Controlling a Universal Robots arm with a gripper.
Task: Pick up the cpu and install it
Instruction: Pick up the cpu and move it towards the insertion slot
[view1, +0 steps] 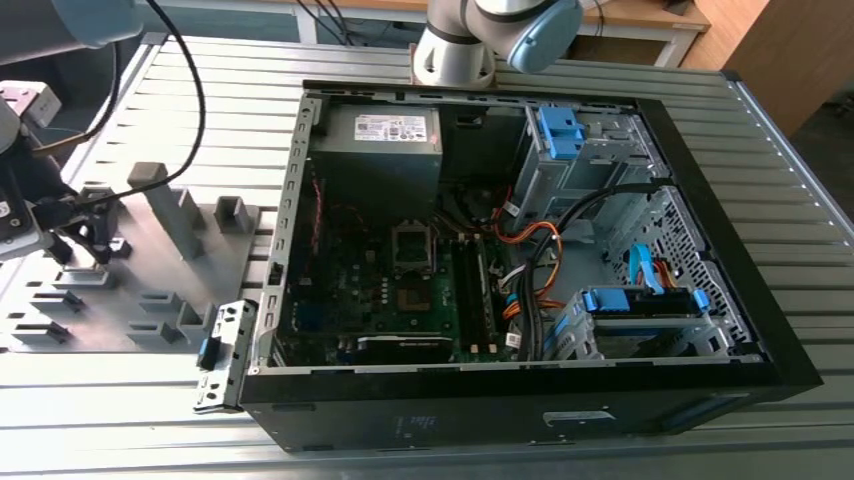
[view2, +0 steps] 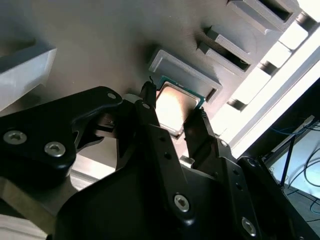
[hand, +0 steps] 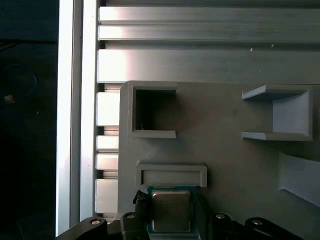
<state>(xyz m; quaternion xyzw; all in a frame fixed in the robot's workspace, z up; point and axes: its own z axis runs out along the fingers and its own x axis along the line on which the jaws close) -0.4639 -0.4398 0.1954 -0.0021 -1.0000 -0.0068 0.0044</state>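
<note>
The gripper (view1: 87, 255) works at the tabletop's edge on the exterior view's left, low over a grey parts fixture (view1: 147, 300). Its two black fingers (view2: 150, 120) are drawn in against opposite edges of the cpu (hand: 171, 210) and pinch it between them. That hold appears chosen to keep the pads off the chip's flat silver face. In both wrist views the cpu sits between the fingertips just beside a narrow rectangular pocket (hand: 171, 176); whether it has cleared the fixture's surface cannot be told. Beyond that pocket stands a square pocket (hand: 150, 111), open on one side, among other raised holders. These are likely moulded so that each part waits in a known spot for the arm. The fixture rests on a ribbed metal tabletop (view1: 134, 440). Right beside it, toward the exterior view's right, a black computer case (view1: 534, 425) lies on its side with the panel off. Its motherboard (view1: 360, 300) faces up, probably so that the arm can reach in from above. A socket frame (view1: 412, 247) sits near the board's middle, and a grey power supply (view1: 378, 135) fills the case's far corner. At the tabletop's far edge, just behind the case, stands the arm's base (view1: 461, 50).
</note>
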